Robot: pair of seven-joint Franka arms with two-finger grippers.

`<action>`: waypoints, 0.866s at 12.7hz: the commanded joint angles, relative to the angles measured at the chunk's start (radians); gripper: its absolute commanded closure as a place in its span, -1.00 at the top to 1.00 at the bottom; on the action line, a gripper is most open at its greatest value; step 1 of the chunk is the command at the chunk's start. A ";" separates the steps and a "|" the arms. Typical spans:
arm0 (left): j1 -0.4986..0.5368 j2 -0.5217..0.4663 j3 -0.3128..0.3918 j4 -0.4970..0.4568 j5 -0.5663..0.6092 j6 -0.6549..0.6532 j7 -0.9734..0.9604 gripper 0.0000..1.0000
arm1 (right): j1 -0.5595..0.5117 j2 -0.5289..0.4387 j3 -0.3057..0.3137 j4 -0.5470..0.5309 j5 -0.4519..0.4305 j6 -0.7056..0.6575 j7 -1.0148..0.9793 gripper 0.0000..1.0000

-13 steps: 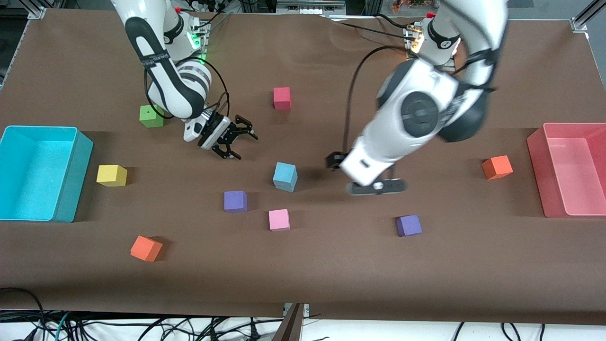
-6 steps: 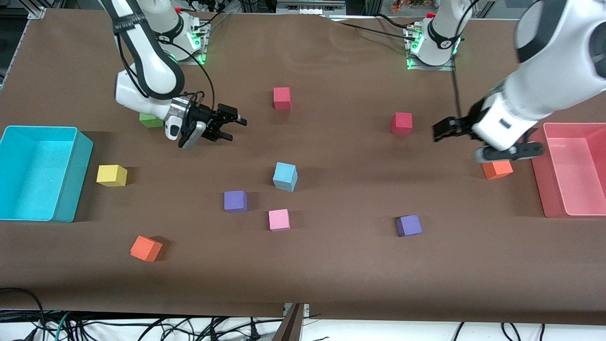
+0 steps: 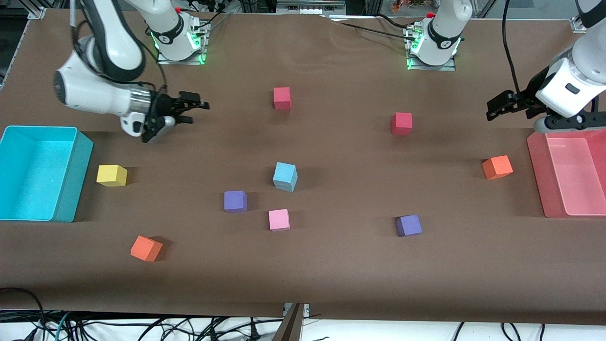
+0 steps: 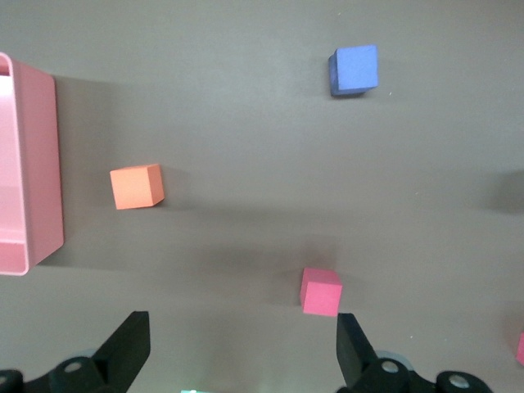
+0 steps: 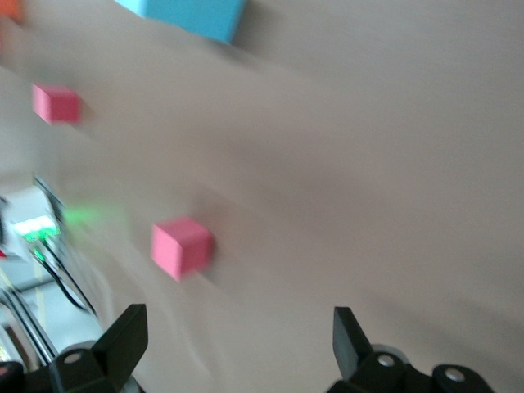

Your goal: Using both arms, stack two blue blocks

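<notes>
**Covering the table, a brown cloth with cubes scattered across it**

Spreading wrinkled brown cloth covers the table (image 3: 331,274) from edge to edge. Cables trail along the floor at the edge nearest the front camera, and metal framing shows at the corners by the arm bases. A turquoise bin (image 3: 71,175) sits at the right arm's end, a pink bin (image 3: 537,166) at the left arm's end.

Only one light blue block (image 3: 285,176) shows as such, near the middle of the table; it stands taller than a single cube, so whether a second one sits under it cannot be told. Just nearer the camera lie a purple cube (image 3: 235,201) and a pink cube (image 3: 279,219). Another purple cube (image 3: 408,225), two orange cubes (image 3: 146,248) (image 3: 497,167), a yellow cube (image 3: 111,175) and two red cubes (image 3: 281,98) (image 3: 402,123) lie well apart.

The right gripper (image 3: 187,108) hangs over bare cloth near the turquoise bin, jaws wide apart and holding nothing. The left gripper (image 3: 502,106) hangs beside the pink bin's rim, jaws likewise spread and empty.

Compared with a second ago, both arms have swung away from the middle toward their own ends of the table. The left arm no longer covers the red cube near its base. The cubes have not moved.
</notes>
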State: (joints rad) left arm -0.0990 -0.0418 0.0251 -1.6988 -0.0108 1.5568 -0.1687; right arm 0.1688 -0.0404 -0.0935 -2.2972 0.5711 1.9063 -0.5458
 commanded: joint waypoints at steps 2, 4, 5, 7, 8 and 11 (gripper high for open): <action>0.027 -0.026 -0.017 -0.035 0.026 -0.003 0.023 1.00 | -0.005 0.019 -0.045 0.294 -0.339 -0.235 0.254 0.99; 0.027 -0.026 -0.017 -0.033 0.026 -0.003 0.021 1.00 | 0.000 0.077 -0.046 0.495 -0.469 -0.361 0.387 0.99; 0.027 -0.024 -0.017 -0.033 0.026 -0.003 0.021 1.00 | 0.000 0.098 -0.046 0.578 -0.500 -0.387 0.456 0.99; 0.027 -0.026 -0.017 -0.033 0.026 -0.003 0.018 1.00 | 0.002 0.115 -0.049 0.700 -0.565 -0.414 0.500 0.99; 0.027 -0.026 -0.017 -0.033 0.026 -0.003 0.018 1.00 | 0.000 0.122 -0.069 0.747 -0.573 -0.435 0.497 0.99; 0.027 -0.027 -0.017 -0.033 0.026 -0.006 0.020 1.00 | -0.006 0.135 -0.089 0.795 -0.576 -0.423 0.494 0.99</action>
State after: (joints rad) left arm -0.0858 -0.0501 0.0226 -1.7190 -0.0096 1.5543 -0.1686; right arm 0.1650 0.0559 -0.1737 -1.5561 0.0138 1.5025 -0.0647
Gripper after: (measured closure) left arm 0.000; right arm 0.000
